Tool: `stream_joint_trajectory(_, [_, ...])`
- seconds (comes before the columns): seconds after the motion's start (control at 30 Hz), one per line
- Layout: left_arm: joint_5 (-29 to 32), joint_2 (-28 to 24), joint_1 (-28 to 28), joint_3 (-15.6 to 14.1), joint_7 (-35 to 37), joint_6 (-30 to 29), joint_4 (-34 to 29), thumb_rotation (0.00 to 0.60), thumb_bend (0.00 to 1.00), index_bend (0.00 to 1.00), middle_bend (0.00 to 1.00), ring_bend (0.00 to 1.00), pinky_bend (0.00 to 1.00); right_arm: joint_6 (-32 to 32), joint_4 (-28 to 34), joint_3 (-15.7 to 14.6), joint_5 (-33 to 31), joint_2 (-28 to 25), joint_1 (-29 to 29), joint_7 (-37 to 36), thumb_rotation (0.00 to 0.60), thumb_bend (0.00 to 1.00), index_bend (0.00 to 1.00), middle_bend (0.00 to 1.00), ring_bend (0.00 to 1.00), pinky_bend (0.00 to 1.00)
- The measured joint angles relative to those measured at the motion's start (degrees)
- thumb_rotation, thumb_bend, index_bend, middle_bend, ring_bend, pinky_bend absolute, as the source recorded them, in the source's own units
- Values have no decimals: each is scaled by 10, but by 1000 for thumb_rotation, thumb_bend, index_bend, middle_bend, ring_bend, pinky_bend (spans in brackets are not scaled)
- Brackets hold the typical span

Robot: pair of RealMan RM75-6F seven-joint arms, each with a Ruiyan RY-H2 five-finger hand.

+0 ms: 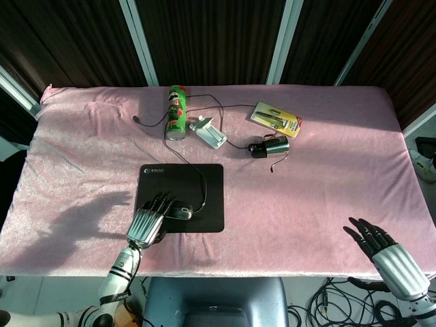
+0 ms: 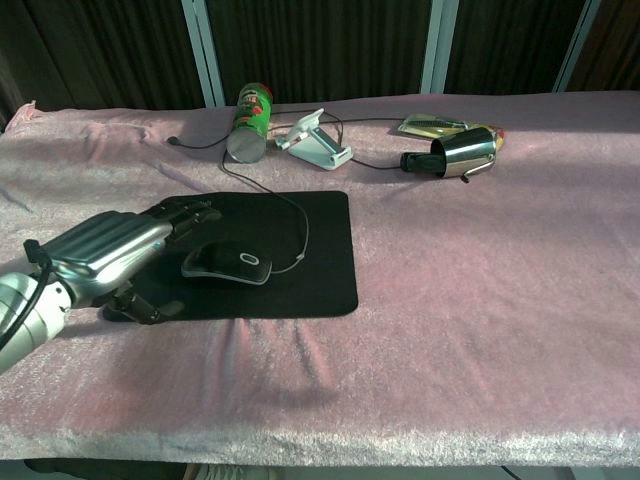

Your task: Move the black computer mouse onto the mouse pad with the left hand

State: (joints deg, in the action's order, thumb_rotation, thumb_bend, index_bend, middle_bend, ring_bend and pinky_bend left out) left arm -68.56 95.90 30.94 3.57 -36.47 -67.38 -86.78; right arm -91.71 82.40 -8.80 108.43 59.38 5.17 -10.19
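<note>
The black computer mouse (image 1: 179,210) (image 2: 227,263) lies on the black mouse pad (image 1: 201,184) (image 2: 310,250), near its front left part, with its cable trailing back toward the far side of the table. My left hand (image 1: 148,220) (image 2: 115,247) sits just left of the mouse over the pad's left edge, fingers spread and pointing away, holding nothing. A narrow gap separates it from the mouse. My right hand (image 1: 385,250) hovers open at the table's front right corner, seen only in the head view.
At the back lie a green chip can (image 1: 176,112) on its side, a white stand (image 1: 208,131), a yellow package (image 1: 276,118) and a metal cup (image 1: 270,146) on its side. The pink cloth (image 1: 306,191) covers the whole table.
</note>
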Motion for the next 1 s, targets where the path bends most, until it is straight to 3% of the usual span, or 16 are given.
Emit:
stream_joint_trajectory(0.2, [-24, -119, -36, -34, -11, -42, -86, 600, 313, 0, 0, 0, 258, -5, 1, 3, -4, 3, -4, 4, 600, 101, 66, 21, 64, 288])
stream_joint_trajectory(0.3, [-53, -188, -64, -60, 12, -72, -129, 600, 318, 0, 0, 0, 239, -6, 2, 4, -5, 5, -4, 5, 600, 102, 66, 21, 64, 288])
stream_joint_trajectory(0.4, [-86, -224, -91, -80, 51, -104, -143, 600, 322, 0, 0, 0, 195, -8, 5, 7, -11, 9, -7, 9, 600, 102, 63, 20, 64, 288])
stream_joint_trajectory(0.6, [-180, -258, -172, -114, 210, -247, -81, 600, 327, 0, 0, 0, 162, -7, 11, 11, -19, 17, -11, 23, 600, 102, 59, 21, 64, 288])
stream_joint_trajectory(0.7, [-209, -267, -204, -125, 269, -278, -36, 600, 332, 0, 0, 0, 162, -3, 12, 13, -20, 19, -11, 30, 600, 102, 59, 21, 64, 288])
stream_joint_trajectory(1.0, [-273, -271, -257, -136, 272, -304, 8, 600, 333, 5, 0, 0, 163, -1, 11, 11, -18, 17, -10, 29, 600, 102, 59, 21, 64, 288])
